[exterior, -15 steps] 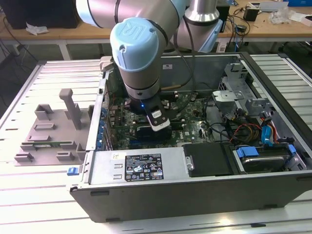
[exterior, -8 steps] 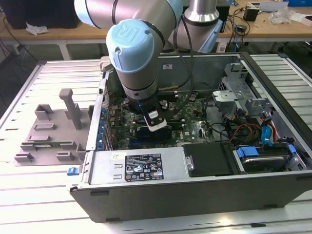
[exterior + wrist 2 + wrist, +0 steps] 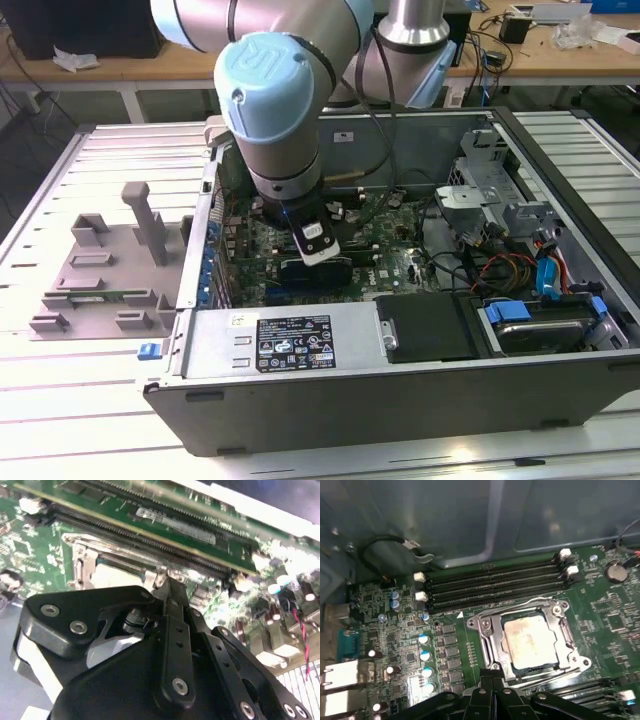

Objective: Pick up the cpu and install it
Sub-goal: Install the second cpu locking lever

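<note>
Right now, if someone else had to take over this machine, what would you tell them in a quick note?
Gripper: low over the motherboard inside the open computer case, at the edge of the socket frame; its fingers are shut on nothing.
The cpu: lying flat inside the socket frame, beside the memory slots.
Done: the cpu appears placed in the socket.
Left: confirm it is fully seated; the frame's latching isn't clear from here.

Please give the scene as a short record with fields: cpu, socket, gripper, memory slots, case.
cpu: lies flat inside the socket frame
socket frame: metal, closed around the cpu's edges, on the green board
gripper: low over the board, beside the socket frame, holding nothing visible
memory slots: long, black, beside the socket frame
case: lies open on the table
</note>
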Motion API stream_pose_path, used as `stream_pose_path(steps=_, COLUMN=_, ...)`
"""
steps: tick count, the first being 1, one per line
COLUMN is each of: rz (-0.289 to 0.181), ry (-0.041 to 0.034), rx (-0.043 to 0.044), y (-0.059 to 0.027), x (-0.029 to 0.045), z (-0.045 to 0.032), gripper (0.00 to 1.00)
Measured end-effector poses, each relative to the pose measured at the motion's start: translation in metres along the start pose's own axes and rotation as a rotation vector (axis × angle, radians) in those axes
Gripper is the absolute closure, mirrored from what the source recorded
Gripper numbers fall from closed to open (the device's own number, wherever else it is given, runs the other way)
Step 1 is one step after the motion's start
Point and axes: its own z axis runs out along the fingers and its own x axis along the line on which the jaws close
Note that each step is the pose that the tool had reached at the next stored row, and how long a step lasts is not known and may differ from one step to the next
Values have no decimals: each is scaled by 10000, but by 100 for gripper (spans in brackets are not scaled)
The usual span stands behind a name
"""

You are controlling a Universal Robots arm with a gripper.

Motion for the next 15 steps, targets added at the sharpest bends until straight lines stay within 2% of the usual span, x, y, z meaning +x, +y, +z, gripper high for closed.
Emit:
stream_pose_path(steps=1, rz=0, ry=-2, rx=9, y=13, x=-3, z=-33, gripper=89)
stream_pose_path(steps=2, rz=2, ry=-12, rx=52, y=40, x=-11, z=-100, gripper=89)
stream_pose_path(steps=4, rz=3, ry=-35, rx=161, y=65, x=-22, z=-158, gripper=89)
stream_pose_path(steps=6, rz=2, ry=-76, rx=407, y=85, x=-39, z=-200, gripper=89)
stream_pose_path(steps=7, rz=4, ry=-123, rx=714, y=97, x=-62, z=-221, gripper=89)
stream_pose_path(steps=8, rz=10, ry=-158, rx=920, y=104, x=-80, z=-228, gripper=89)
stream_pose_path(steps=9, rz=19, ry=-190, rx=1058, y=110, x=-98, z=-227, gripper=89)
stream_pose_path(steps=11, rz=155, ry=-242, rx=1100, y=159, x=-243, z=-205, gripper=89)
stream_pose_path(steps=12, rz=187, ry=-257, rx=1120, y=189, x=-277, z=-191, gripper=89)
stream_pose_path(steps=15, rz=219, ry=-300, rx=1270, y=298, x=-304, z=-149, gripper=89)
